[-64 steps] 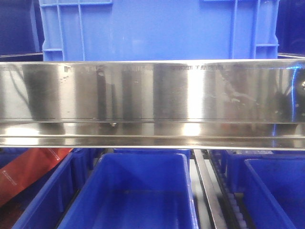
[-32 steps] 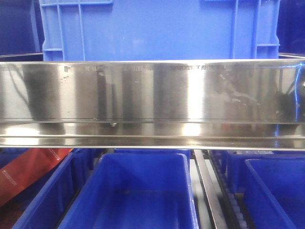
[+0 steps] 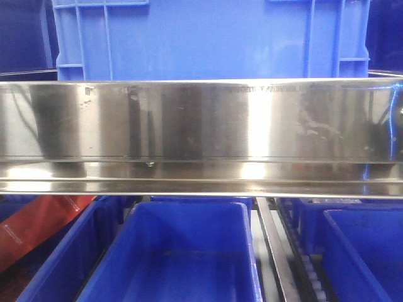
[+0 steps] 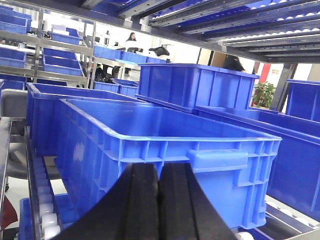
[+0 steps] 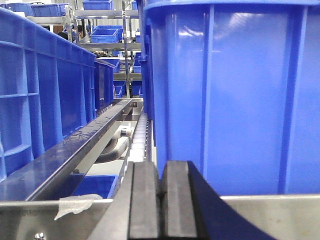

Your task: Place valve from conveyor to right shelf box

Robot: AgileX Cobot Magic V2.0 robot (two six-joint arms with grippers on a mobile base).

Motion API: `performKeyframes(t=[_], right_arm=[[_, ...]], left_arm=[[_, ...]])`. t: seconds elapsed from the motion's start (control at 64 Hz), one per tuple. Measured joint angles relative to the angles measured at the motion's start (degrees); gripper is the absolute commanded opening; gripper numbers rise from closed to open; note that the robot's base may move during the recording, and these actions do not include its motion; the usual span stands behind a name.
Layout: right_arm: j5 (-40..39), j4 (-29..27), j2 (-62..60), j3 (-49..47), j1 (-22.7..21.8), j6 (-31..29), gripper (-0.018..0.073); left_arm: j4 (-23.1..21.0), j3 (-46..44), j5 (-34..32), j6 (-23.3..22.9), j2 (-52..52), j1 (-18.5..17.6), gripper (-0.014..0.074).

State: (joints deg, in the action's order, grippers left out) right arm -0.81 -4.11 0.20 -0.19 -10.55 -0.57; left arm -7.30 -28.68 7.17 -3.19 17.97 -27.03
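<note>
No valve and no conveyor belt show in any view. In the front view a steel shelf beam (image 3: 201, 135) crosses the frame, with a large blue box (image 3: 211, 38) on it and blue shelf boxes (image 3: 182, 251) below; neither gripper shows there. In the left wrist view my left gripper (image 4: 159, 172) is shut and empty, its black fingers (image 4: 142, 200) pressed together in front of a long blue box (image 4: 165, 150). In the right wrist view my right gripper (image 5: 160, 175) is shut and empty, right before a tall blue box wall (image 5: 235, 100).
A red sheet (image 3: 38, 226) lies in the lower left box. A roller rail (image 3: 277, 251) runs between the lower boxes, with another blue box (image 3: 365, 251) at the right. In the right wrist view a steel rail (image 5: 75, 150) with a scrap of tape (image 5: 75, 205) runs past more blue boxes (image 5: 45, 90).
</note>
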Motion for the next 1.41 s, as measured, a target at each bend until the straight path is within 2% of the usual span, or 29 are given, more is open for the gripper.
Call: performKeyframes(t=[0.234,0.344,0.516,0.688,0.906,1.156,1.297,1.406], right_arm=[[0.0,0.0,0.0,0.0,0.0,0.0,-0.0169],[0.0,0.0,0.0,0.0,0.0,0.1,-0.0169],[0.0,0.0,0.0,0.0,0.0,0.1,-0.0169],[0.0,0.0,0.0,0.0,0.0,0.1,-0.0169],[0.0,0.0,0.0,0.0,0.0,0.1,-0.0169],[0.0,0.0,0.0,0.1,0.0,0.1,-0.0169],[0.0,0.0,0.0,0.1,0.0,0.1,-0.0169],[0.0,0.0,0.0,0.1,0.0,0.2,-0.0169]], left_arm=[[0.4,0.4,-0.1,0.0,-0.1,0.1,-0.0111],[2.1,1.7,-1.7,0.0,-1.0,1.6,-0.0111],[4.4,7.7,-7.7,0.1,-4.5,8.9,-0.0111],[5.5,15.3,-7.7,0.1,-9.2,17.2,-0.0111],[9.3,24.9,-7.2,0.1,-16.2,23.6,-0.0111],[9.7,28.6,-5.8,0.4,-17.7,25.6,-0.0111],[9.4,28.8,-5.5,4.3,-17.7,25.6,-0.0111],[8.4,28.8,-5.9,5.2,-17.7,25.6,-0.0111]])
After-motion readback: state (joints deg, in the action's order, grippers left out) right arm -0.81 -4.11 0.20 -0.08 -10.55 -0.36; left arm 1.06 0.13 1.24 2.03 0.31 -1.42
